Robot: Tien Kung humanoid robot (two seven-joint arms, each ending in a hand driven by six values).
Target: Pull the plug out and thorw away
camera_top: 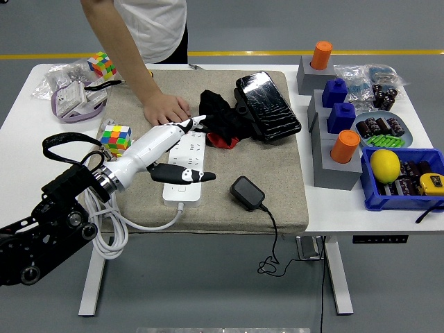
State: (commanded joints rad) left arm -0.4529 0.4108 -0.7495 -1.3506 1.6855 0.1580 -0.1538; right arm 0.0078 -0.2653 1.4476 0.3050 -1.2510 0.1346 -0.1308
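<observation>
Left hand (170, 149) fingers apart, empty | plug (247, 192) lies free near bench front edge | risk: we judge its dangling cable drags it off.

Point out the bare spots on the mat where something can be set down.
Free: the mat between the black adapter and the grey blocks, and its near edge left of the adapter. Crowded: the far side, with the person's hand, black cloth and case.

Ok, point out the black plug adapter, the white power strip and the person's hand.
black plug adapter (247, 192), head view, top face of its body.
white power strip (184, 189), head view, near end of its top.
person's hand (165, 109), head view, back of the hand.
</observation>
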